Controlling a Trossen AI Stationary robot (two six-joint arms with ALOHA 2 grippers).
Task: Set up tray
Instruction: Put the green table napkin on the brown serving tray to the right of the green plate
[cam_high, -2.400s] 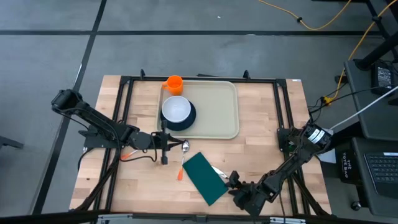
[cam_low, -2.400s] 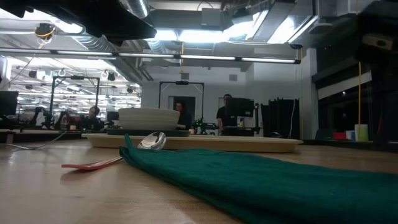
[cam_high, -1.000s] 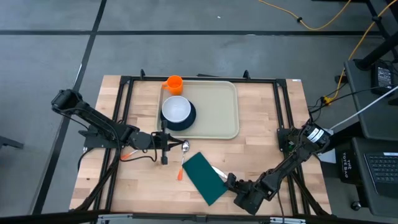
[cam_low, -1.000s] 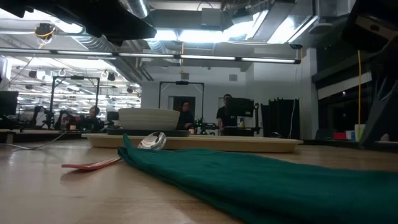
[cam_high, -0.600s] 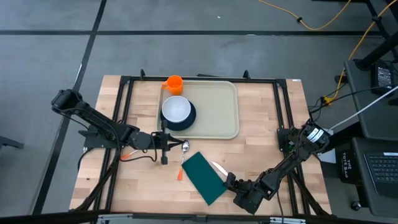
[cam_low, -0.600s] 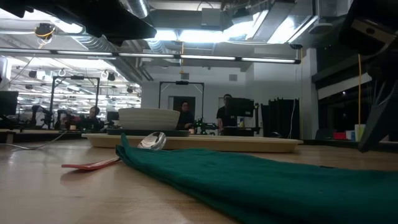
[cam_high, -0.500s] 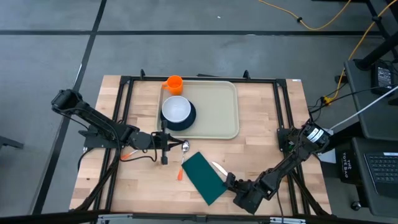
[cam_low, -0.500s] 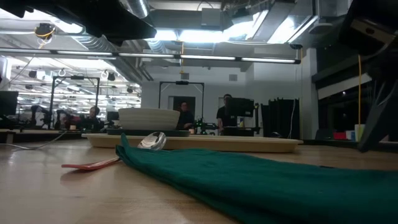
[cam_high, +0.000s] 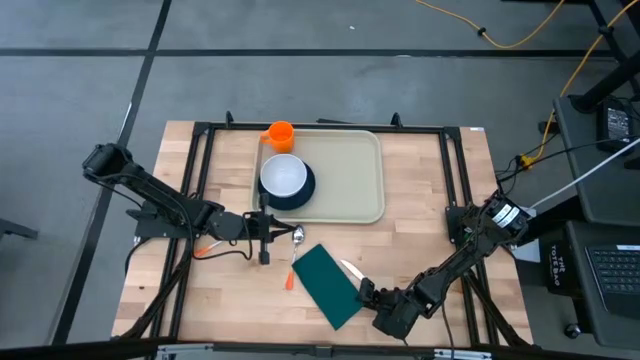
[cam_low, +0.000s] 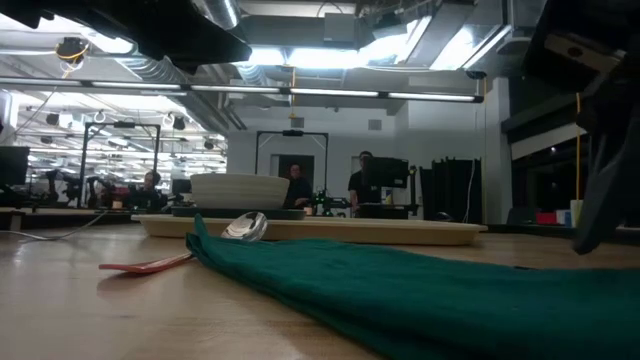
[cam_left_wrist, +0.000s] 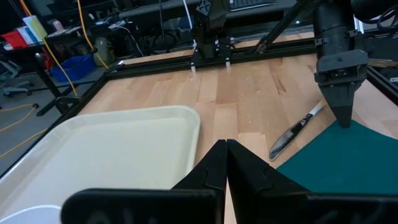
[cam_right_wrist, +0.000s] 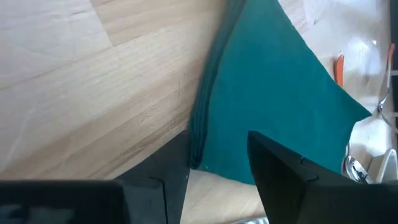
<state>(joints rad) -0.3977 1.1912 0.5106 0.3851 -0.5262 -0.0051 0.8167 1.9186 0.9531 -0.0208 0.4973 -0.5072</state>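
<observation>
The left arm reaches in from the left edge of the high view, bent at the elbow and stretched low toward the centre. Its left gripper (cam_high: 266, 240) sits just left of the frame's middle, the two dark fingers (cam_left_wrist: 214, 167) pressed together into a single point.

The right arm comes from the right edge, folding down toward the lower centre. Its right gripper (cam_high: 364, 292) points toward the left, fingers (cam_right_wrist: 283, 171) parted with a clear gap between them.
</observation>
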